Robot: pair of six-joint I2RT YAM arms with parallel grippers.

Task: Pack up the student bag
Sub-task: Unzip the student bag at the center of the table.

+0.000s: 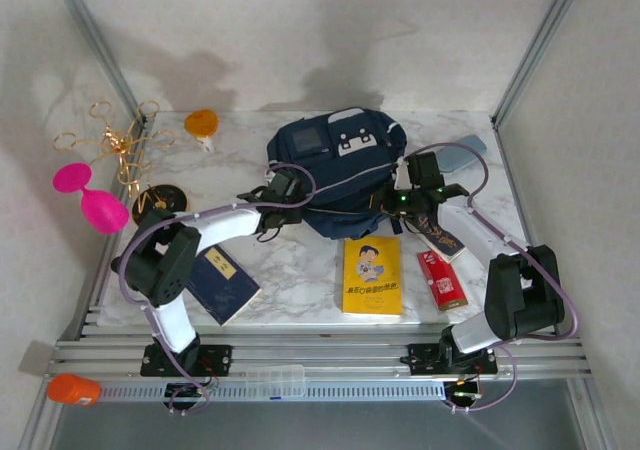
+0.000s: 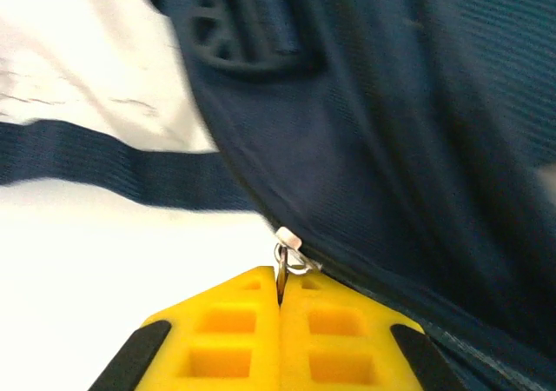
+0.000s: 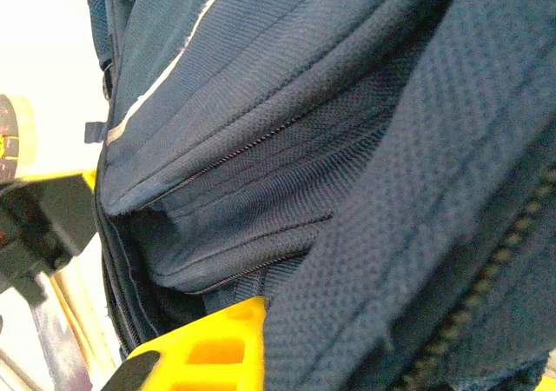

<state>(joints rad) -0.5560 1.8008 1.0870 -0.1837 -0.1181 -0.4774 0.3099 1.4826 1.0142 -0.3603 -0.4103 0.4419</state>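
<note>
The student bag [image 1: 335, 165], a navy backpack with white trim, lies at the back middle of the marble table. My left gripper [image 1: 283, 213] is at its left lower edge, and in the left wrist view the yellow fingers [image 2: 226, 330] are pressed together on the bag's metal zipper pull [image 2: 289, 256]. My right gripper [image 1: 398, 206] is at the bag's right side. In the right wrist view one yellow finger [image 3: 217, 343] shows, and padded navy mesh of the bag [image 3: 391, 235] folds over where the other finger lies.
In front of the bag lie a yellow book [image 1: 371, 275], a dark blue booklet [image 1: 222, 282] and a red box [image 1: 441, 278]. An orange item [image 1: 201, 123] and a gold stand with looped arms are at the back left. A light blue piece [image 1: 462, 152] lies at the back right.
</note>
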